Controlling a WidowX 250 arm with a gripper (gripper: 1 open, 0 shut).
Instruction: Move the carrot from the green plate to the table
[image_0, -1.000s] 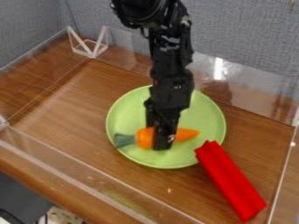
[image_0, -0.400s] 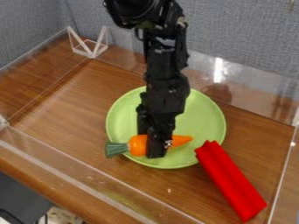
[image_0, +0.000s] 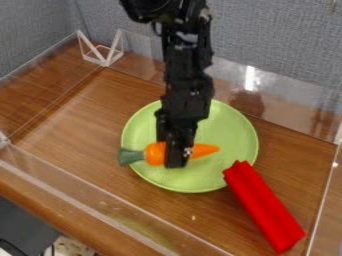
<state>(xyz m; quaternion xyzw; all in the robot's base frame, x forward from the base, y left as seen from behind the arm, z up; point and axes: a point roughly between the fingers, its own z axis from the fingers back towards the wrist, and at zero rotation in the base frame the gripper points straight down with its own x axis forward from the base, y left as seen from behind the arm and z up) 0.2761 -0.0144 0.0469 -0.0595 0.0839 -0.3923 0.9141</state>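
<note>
We see a robot test cell in a lab, not a home. The wood-grain tabletop (image_0: 67, 110) is fenced by clear acrylic walls (image_0: 274, 100), with a grey fabric partition (image_0: 34, 25) behind at upper left. Toy props sit in the middle: a plastic carrot (image_0: 171, 153) and red block (image_0: 263, 205).

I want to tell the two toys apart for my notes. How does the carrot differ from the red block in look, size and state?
The carrot is orange, tapered, with a green top; the red block is plain red, flat and rectangular. The carrot is shorter than the block. The carrot is over the green plate, gripped by the gripper; the block lies free on the table, one end at the plate's rim. Only the block runs out toward the front-right corner.
</note>
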